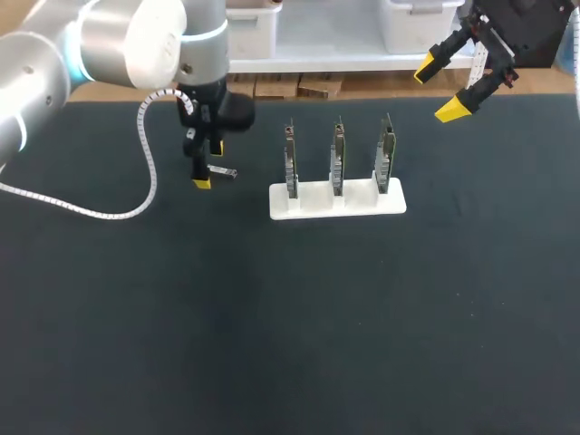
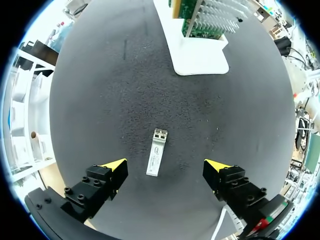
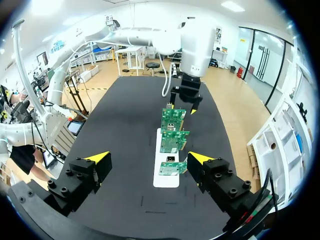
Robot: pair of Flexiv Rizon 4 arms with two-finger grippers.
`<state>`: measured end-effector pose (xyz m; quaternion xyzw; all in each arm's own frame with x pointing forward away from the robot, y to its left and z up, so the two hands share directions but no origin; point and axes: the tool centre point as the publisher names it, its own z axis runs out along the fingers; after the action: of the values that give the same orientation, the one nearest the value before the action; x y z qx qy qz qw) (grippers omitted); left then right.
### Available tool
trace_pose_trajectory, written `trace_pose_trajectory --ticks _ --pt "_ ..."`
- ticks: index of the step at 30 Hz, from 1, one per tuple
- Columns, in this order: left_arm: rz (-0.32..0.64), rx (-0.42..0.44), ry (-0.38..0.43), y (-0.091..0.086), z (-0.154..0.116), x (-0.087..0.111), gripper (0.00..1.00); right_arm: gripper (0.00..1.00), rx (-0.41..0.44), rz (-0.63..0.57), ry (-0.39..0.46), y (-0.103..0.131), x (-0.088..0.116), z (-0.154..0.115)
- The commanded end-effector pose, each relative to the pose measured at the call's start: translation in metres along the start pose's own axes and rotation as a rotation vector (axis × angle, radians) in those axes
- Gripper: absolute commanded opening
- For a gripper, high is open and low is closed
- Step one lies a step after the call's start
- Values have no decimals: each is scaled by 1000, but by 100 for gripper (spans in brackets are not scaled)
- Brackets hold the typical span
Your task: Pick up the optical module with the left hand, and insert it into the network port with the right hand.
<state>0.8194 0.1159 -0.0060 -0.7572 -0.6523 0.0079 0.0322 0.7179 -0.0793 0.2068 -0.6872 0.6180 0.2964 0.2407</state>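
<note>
Our left gripper [image 2: 166, 165] stands wide open and holds nothing. Its yellow fingertips [image 2: 114, 164] sit low on either side of the optical module [image 2: 157, 159]. The module lies flat on the black table [image 2: 125, 100] between the fingers, and neither one touches it. Our right gripper [image 3: 149, 157] is also wide open and empty, raised near the table's far right side. The white holder [image 1: 313, 207] carries three circuit boards [image 1: 337, 163] upright in a row. The module lies to the holder's left, apart from it.
</note>
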Motion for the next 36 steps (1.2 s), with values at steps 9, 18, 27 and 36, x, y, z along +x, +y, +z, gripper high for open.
trace_pose_trajectory --ticks 9,18,27,36 --pt "-12 -5 10 4 3 3 100 100 4 1 1 2 0 0" --pt "-4 28 13 14 3 2 100 100 4 1 1 2 0 0" --pt "22 49 30 21 1 -3 100 100 4 1 1 2 0 0" --pt "16 49 33 25 -2 0 100 100 4 1 1 2 0 0"
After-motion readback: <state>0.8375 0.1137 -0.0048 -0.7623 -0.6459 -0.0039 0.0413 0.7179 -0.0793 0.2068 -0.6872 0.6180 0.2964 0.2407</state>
